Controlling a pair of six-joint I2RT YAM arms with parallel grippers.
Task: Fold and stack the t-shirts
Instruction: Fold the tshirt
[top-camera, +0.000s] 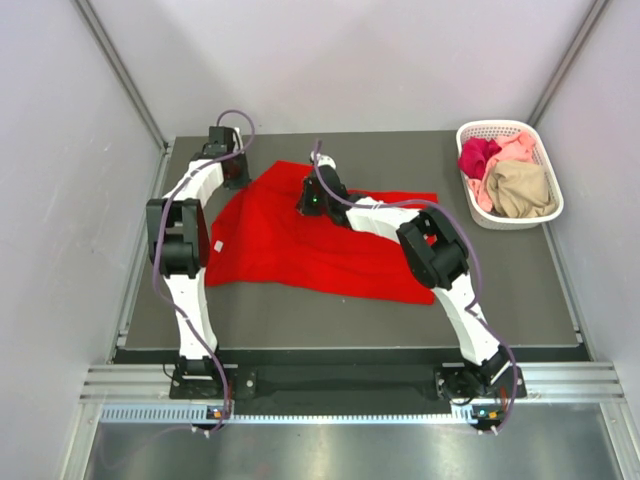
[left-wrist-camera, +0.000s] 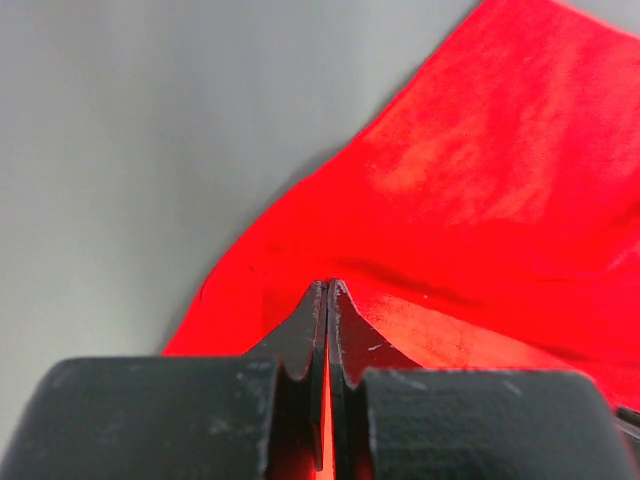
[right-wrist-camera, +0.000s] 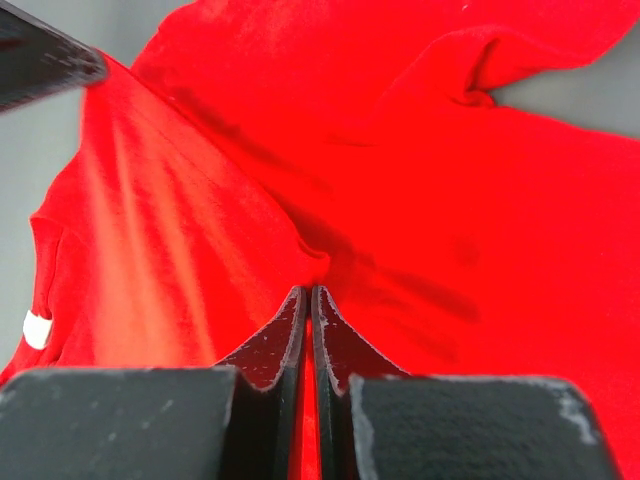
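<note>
A bright red t-shirt (top-camera: 300, 245) lies spread and rumpled across the middle of the dark table (top-camera: 520, 290). Its small white label (top-camera: 217, 243) shows at the left edge. My left gripper (top-camera: 238, 178) sits at the shirt's far left corner, shut on a pinch of the red t-shirt (left-wrist-camera: 480, 180); red cloth shows between its closed jaws (left-wrist-camera: 328, 285). Over the shirt's far middle, my right gripper (top-camera: 311, 200) is also shut on a fold of the red t-shirt (right-wrist-camera: 420, 150), which bunches at its tips (right-wrist-camera: 306, 290). The white label (right-wrist-camera: 37, 328) shows at the lower left of the right wrist view.
A white lattice basket (top-camera: 470, 132) stands at the table's back right, holding a magenta shirt (top-camera: 477, 155), a pale pink one (top-camera: 516, 149) and a tan one (top-camera: 520, 188). Grey walls close in both sides and the back.
</note>
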